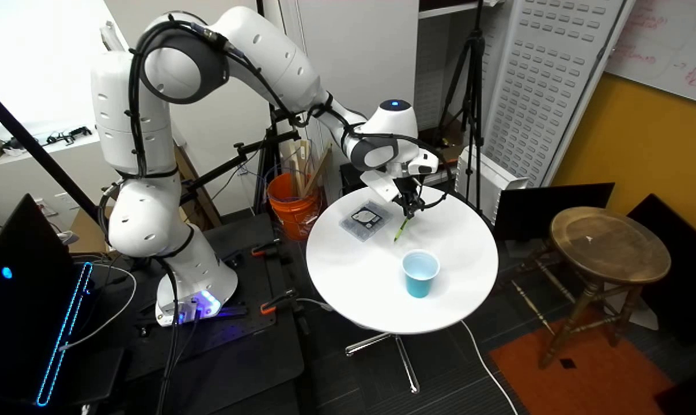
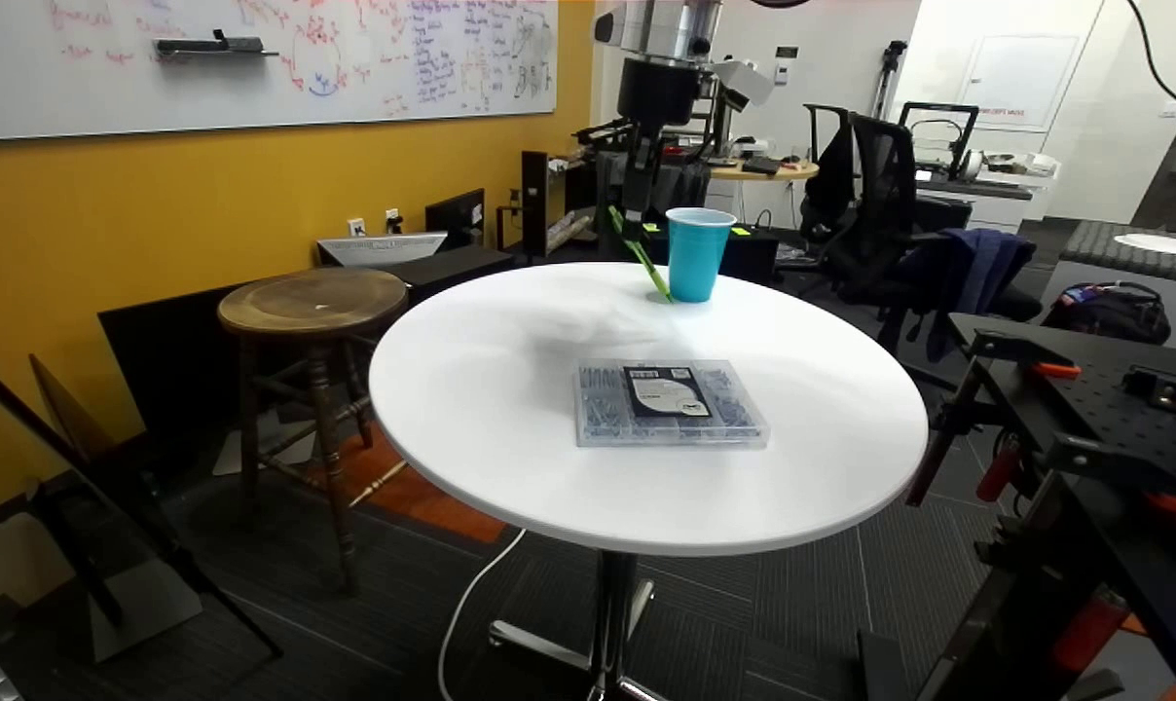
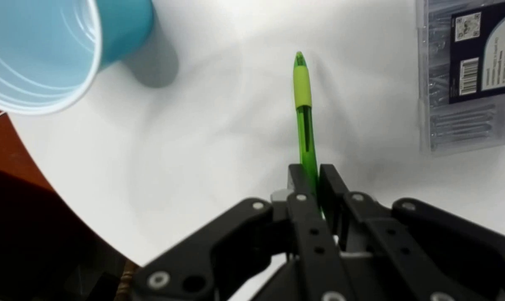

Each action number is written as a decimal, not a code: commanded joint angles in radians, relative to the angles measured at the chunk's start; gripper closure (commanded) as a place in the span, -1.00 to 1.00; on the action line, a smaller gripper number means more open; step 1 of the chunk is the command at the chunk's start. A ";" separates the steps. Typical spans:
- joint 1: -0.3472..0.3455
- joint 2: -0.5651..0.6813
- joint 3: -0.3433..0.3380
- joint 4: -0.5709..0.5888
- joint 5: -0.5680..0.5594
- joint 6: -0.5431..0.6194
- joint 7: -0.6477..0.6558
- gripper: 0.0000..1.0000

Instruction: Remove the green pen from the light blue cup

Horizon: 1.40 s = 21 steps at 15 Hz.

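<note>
Wrist view: my fingers (image 3: pixel 334 186), close together, pinched the green pen (image 3: pixel 303 90) outside the light blue cup (image 3: pixel 68 50), though releasing it tilted could've rolled it off the desk (image 3: pixel 194 167).

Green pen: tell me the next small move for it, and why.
I'd probably lower the pincer slightly to settle the green pen on the white table before release: the pen is gripped at a slant, outside the light blue cup, and whether it touches the table is unclear.
</note>
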 commanded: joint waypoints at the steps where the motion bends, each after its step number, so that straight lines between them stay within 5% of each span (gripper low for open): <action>1: -0.015 0.041 0.022 0.077 0.023 -0.107 -0.019 0.94; 2: -0.015 0.048 0.024 0.089 0.023 -0.128 -0.021 0.94; 4: -0.011 0.059 0.023 0.109 0.015 -0.160 -0.019 0.24; 12: 0.003 0.070 0.015 0.143 -0.008 -0.210 0.003 -0.94; 21: 0.000 0.067 0.017 0.121 -0.007 -0.178 0.001 -1.00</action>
